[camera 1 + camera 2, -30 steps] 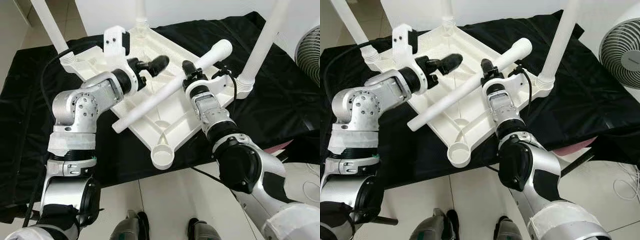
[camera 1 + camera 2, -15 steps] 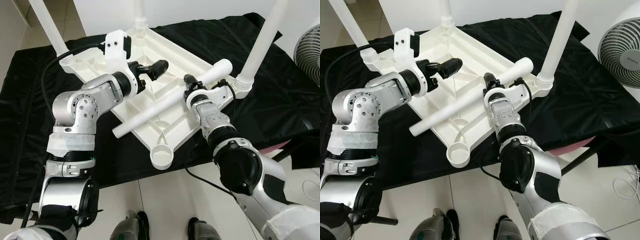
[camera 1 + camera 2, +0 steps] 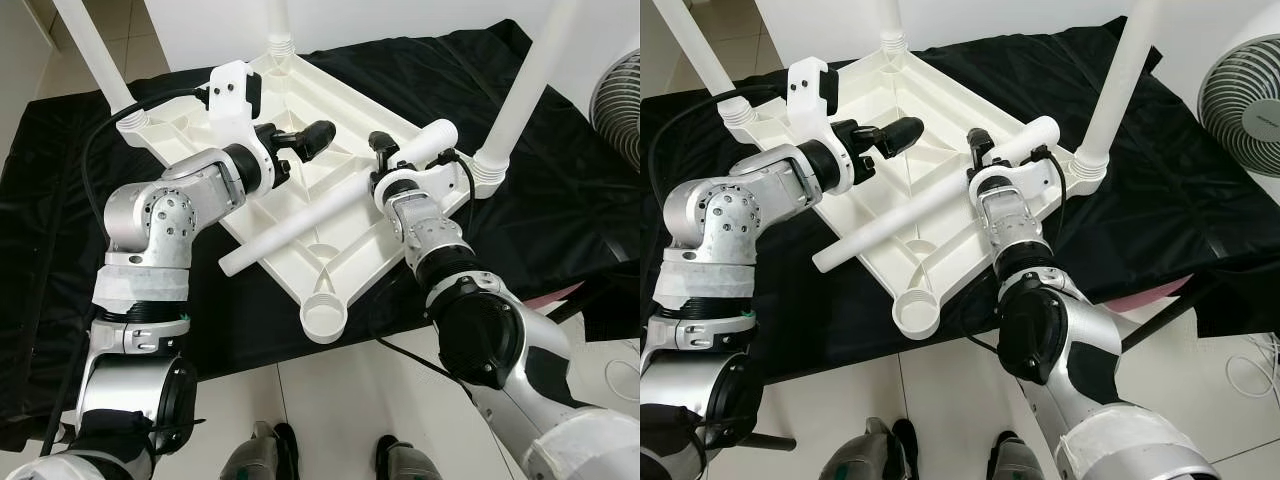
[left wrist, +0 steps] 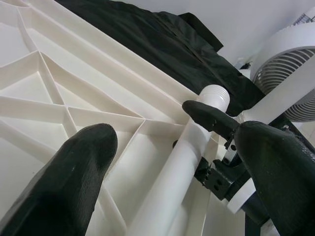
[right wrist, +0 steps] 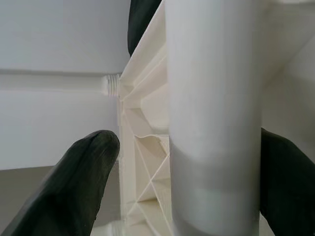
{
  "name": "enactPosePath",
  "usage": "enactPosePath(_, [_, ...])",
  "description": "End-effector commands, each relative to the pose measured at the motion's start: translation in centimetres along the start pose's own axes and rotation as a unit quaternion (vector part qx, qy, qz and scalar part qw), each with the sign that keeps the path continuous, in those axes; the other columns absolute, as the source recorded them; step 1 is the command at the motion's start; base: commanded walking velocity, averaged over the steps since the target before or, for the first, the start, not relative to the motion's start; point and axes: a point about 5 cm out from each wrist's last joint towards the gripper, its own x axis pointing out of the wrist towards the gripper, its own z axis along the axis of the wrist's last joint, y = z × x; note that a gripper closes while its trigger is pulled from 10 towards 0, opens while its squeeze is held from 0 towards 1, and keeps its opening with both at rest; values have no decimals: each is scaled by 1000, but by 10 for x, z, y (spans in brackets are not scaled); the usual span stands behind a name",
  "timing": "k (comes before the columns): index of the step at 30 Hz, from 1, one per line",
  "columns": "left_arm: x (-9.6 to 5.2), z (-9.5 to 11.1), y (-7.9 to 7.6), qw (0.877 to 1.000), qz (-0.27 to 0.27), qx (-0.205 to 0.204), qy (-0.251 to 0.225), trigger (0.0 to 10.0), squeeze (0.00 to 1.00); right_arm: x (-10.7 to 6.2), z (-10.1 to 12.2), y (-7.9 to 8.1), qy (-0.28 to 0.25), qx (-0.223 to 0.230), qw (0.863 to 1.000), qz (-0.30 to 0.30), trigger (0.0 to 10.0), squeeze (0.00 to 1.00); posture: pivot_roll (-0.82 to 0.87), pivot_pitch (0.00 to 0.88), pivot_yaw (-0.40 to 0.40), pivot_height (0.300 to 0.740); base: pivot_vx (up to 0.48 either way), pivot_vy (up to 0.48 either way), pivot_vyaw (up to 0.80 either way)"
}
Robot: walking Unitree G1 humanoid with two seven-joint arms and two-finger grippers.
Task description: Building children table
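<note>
The white children's table top [image 3: 335, 95] lies upside down on a black cloth. Three white legs stand in its corner sockets, one of them at the right [image 3: 530, 70]. The near corner socket [image 3: 323, 318] holds nothing. A loose white leg [image 3: 320, 205] lies slantwise across the ribbed underside. My right gripper [image 3: 392, 160] is open around this leg near its threaded end [image 4: 214, 96], and the leg [image 5: 211, 98] runs between its fingers. My left gripper [image 3: 316, 133] hovers open over the underside, a little left of the leg, with nothing between its fingers [image 4: 83, 162].
The black cloth [image 3: 560, 210] covers the low surface under the table top. A white fan [image 3: 1240, 90] stands at the far right. White tiled floor [image 3: 340, 400] and my feet are at the near edge. A cable [image 3: 110, 125] loops by the left arm.
My right gripper has lowered the threaded end of the loose leg toward the table rim, and the leg's free end has slid slightly left and nearer. The left gripper has barely moved.
</note>
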Motion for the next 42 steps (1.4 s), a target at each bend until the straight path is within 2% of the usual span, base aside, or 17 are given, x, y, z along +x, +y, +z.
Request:
enactPosePath(1, [-1,2,0,1000,-13,5,4,10000,0,-3,-6,-16,11,-3,999,-31,10000,1000,-81,186,93,740,0,0,0])
enactPosePath(2, [-1,3,0,1000,-12,7,3,10000,0,-4,-6,-8,14,-20,1000,-10,10000,424,-82,187,93,740,0,0,0])
enactPosePath(4, [-2,3,1,1000,-11,7,3,10000,0,-4,-6,-5,15,-30,999,1,10000,424,-82,187,93,740,0,0,0])
enactPosePath(5, [-1,3,1,1000,-11,7,3,10000,0,-5,-5,-1,14,-51,998,14,10000,0,-82,187,93,740,0,0,0])
enactPosePath(10, [-1,3,0,1000,-12,8,3,10000,0,-13,-4,7,18,-189,982,-7,10000,0,-87,189,93,740,0,0,0])
enactPosePath(14, [0,3,0,1000,-12,6,1,10000,0,-18,-2,7,39,-196,980,-7,10000,0,-93,187,91,740,0,0,0])
enactPosePath(19, [1,3,0,1000,-14,7,1,10000,0,-32,5,9,51,-253,966,-2,10000,0,-101,183,90,740,0,0,0])
enactPosePath(23, [1,3,0,1000,-14,7,1,10000,0,-36,6,8,51,-249,967,-10,10000,0,-102,183,91,740,0,0,0])
enactPosePath(31, [1,2,0,1000,-14,7,2,10000,0,-60,15,11,48,-328,943,-4,10000,0,-102,172,84,740,0,0,0])
enactPosePath(33, [1,-1,1,1000,-14,10,5,10000,0,-69,23,16,44,-375,926,18,10000,0,-107,161,82,740,0,0,0])
enactPosePath(34, [1,-1,1,1000,-14,10,5,10000,0,-69,23,16,44,-375,926,18,10000,0,-107,161,82,740,0,0,0])
enactPosePath(36, [0,-3,0,1000,-17,12,9,10000,0,-76,31,23,40,-421,905,49,10000,0,-107,161,82,740,0,0,0])
enactPosePath(37, [0,-3,0,1000,-17,12,9,10000,0,-76,31,23,40,-421,905,49,10000,0,-107,161,82,740,0,0,0])
enactPosePath(39, [0,-4,0,1000,-20,14,11,10000,0,-81,38,28,48,-475,874,89,10000,0,-110,153,86,740,0,0,0])
enactPosePath(40, [1,-4,0,1000,-20,14,11,10000,0,-83,42,30,50,-512,850,117,10000,0,-111,150,86,740,0,0,0])
enactPosePath(41, [1,-4,0,1000,-20,14,11,10000,0,-83,42,30,50,-512,850,117,10000,0,-111,150,86,740,0,0,0])
enactPosePath(42, [1,-4,0,1000,-20,13,11,10000,0,-86,49,32,55,-558,816,144,10000,0,-112,150,87,740,0,0,0])
